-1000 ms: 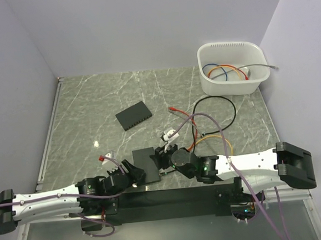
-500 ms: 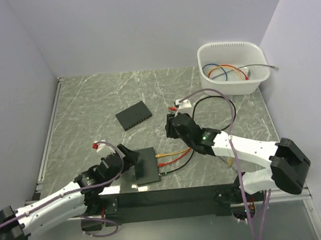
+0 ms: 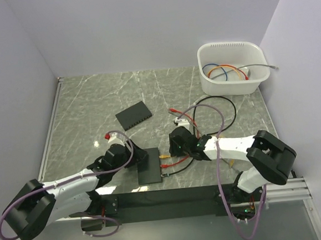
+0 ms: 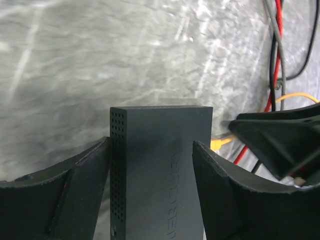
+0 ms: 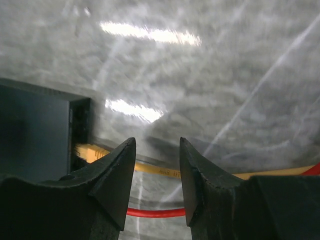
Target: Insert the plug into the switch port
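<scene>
1. At the front of the tabletop (image 3: 94, 130), the switch (image 3: 149, 165) is clasped by the left hand (image 4: 151, 144).
2. The right hand (image 5: 157, 142) is held unclenched, gripping nothing, over the yellow cable (image 5: 160, 172).
3. The yellow plug (image 5: 86, 150) is seen at the switch's port; full seating is hidden, so a final push may remain.

The top view looks down from high behind the near edge, taking in the whole table (image 3: 92, 103). Each wrist view sits low and close. The left looks between its fingers (image 4: 65, 195) along the switch (image 4: 160, 165), the right between its fingers (image 5: 112, 175) at the switch's port side. All three share that switch.
</scene>
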Available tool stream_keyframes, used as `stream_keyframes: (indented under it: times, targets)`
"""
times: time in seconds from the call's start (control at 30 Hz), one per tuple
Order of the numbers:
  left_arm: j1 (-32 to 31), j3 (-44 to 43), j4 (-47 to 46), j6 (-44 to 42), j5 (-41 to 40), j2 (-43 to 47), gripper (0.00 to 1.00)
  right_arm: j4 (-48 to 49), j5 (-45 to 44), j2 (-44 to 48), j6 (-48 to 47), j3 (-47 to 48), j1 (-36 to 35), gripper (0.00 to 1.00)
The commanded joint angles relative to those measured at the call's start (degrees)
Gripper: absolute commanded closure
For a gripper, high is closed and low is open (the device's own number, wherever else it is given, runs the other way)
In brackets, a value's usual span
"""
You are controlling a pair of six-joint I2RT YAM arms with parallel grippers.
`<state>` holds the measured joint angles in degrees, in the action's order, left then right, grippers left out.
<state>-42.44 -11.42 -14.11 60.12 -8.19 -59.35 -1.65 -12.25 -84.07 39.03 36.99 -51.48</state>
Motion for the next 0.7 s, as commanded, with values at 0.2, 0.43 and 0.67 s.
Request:
stream_keyframes:
  times: [0.2,0.43,0.67]
  targets:
    - [-0.54,-2.99,-10.32,-1.67,6.60,-7.09,0.31,0.95,4.60,3.74,9.31,-6.05,-2.48,0.53]
    - [-1.51,-2.47,-10.07,-0.97,5.55,-7.10,0.32,-5.20,-0.65,8.83,9.06,-3.25,-4.15,0.53]
    - [-1.42,-6.68,6.86,-3.77,0.02,1.94,0.30,-12.84,-10.23,7.35,1.33,9.91,-3.45,0.53]
